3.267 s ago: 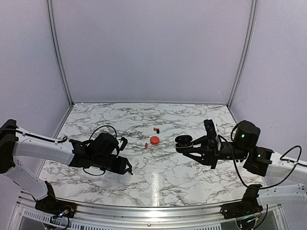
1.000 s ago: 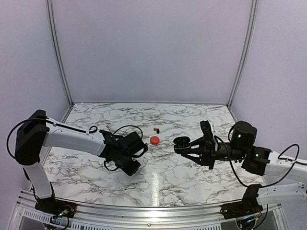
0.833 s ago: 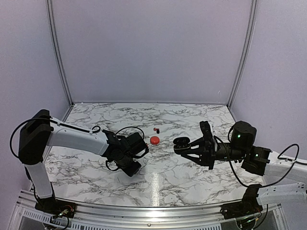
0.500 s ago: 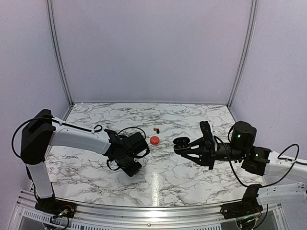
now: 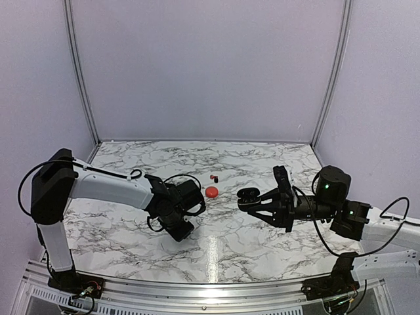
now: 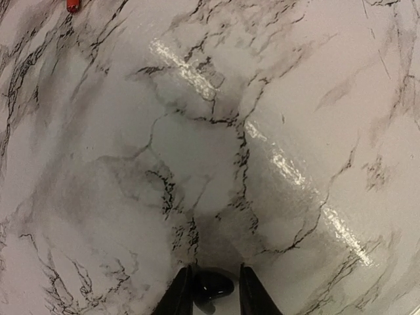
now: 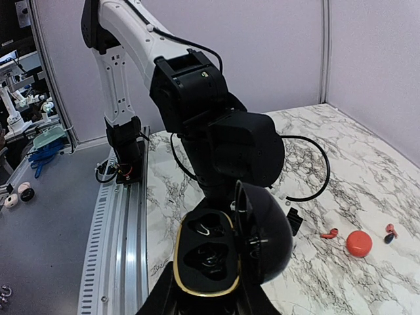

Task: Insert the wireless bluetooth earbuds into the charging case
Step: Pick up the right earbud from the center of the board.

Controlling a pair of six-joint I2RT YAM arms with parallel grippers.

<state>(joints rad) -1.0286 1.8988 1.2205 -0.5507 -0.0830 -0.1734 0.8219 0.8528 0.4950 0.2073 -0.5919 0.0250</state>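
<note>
black earbud (image 6: 211, 287): between the left gripper (image 6: 211, 298) fingertips but not gripped yet, jaws still closing. Can't tell if it's clear of the table (image 5: 262, 164).
black case (image 7: 205, 252): in the right gripper (image 7: 209, 300), jaws tight on its base. Lid (image 7: 262, 233) is hinged open, and the case is raised off the table with its mouth facing up.
wells: both look empty and dark inside. Can't rule out something small in there.
gap: the case is well apart from the left gripper, off to that gripper's right.
loose buds: red earbud (image 7: 328, 233) on the table just beyond the left gripper, near the red case (image 7: 359, 243). A second red earbud (image 7: 392, 228) and a second black earbud (image 7: 388, 239) lie just beside each other past the red case, farthest from both grippers.
done: my read is one black bud about to be gripped, black case open and presented.
left: nothing seated yet. Grip the bud, carry it across, line it up with a well, press it in and release. Then the second black one. The red ones likely go to the red case, which neither gripper is touching.
</note>
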